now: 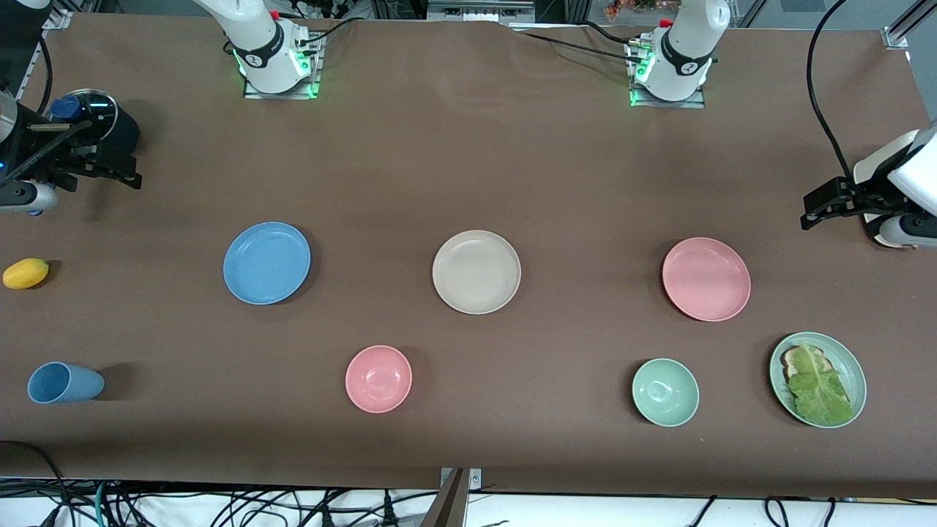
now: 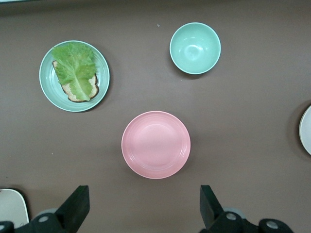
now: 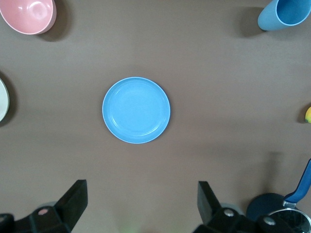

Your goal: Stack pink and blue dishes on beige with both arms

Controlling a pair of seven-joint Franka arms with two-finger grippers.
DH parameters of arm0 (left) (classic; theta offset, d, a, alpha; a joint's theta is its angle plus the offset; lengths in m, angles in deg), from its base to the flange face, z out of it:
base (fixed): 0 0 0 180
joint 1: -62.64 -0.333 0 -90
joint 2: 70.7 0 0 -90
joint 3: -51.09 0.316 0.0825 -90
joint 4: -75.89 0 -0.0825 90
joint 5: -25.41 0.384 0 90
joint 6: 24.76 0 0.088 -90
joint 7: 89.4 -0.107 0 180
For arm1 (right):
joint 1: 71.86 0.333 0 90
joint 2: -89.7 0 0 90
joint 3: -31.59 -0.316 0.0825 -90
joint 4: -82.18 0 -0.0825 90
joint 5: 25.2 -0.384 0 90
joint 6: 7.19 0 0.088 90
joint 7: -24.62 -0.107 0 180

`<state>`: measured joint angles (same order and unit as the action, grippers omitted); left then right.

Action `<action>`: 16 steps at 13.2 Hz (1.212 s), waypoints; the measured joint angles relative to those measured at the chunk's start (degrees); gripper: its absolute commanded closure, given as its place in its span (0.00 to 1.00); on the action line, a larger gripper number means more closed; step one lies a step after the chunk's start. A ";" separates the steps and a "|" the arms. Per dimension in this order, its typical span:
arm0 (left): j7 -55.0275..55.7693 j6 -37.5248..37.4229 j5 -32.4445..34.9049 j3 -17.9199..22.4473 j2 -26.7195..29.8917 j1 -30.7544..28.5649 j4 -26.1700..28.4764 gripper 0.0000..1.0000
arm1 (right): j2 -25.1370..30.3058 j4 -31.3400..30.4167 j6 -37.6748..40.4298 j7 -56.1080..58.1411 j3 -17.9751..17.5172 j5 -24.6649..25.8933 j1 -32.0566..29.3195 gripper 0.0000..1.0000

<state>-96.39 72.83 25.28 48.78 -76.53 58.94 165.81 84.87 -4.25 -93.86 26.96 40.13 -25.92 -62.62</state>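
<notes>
Three plates lie in a row across the table. The beige plate (image 1: 476, 271) is in the middle. The blue plate (image 1: 266, 263) lies toward the right arm's end and the pink plate (image 1: 706, 279) toward the left arm's end. My right gripper (image 1: 121, 172) hangs open and empty over the table's edge at the right arm's end; its wrist view looks down on the blue plate (image 3: 136, 110), with the gripper (image 3: 142, 184) apart from it. My left gripper (image 1: 820, 205) hangs open and empty over the left arm's end, apart from the pink plate (image 2: 156, 144), as its wrist view (image 2: 144, 190) shows.
Nearer the front camera stand a pink bowl (image 1: 378, 378), a green bowl (image 1: 665, 392), a green plate with lettuce on bread (image 1: 818, 378) and a blue cup (image 1: 64, 383) on its side. A yellow fruit (image 1: 25, 273) and a black lidded pot (image 1: 91, 117) sit at the right arm's end.
</notes>
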 measured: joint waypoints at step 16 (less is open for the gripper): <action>0.00 0.13 0.00 0.11 -0.92 -0.46 -1.84 0.00 | 0.01 0.00 -0.45 0.00 0.00 0.00 0.00 0.00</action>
<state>-96.39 72.97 25.28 48.89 -77.45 58.48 163.98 84.87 -4.25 -94.31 26.96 40.13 -25.92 -62.62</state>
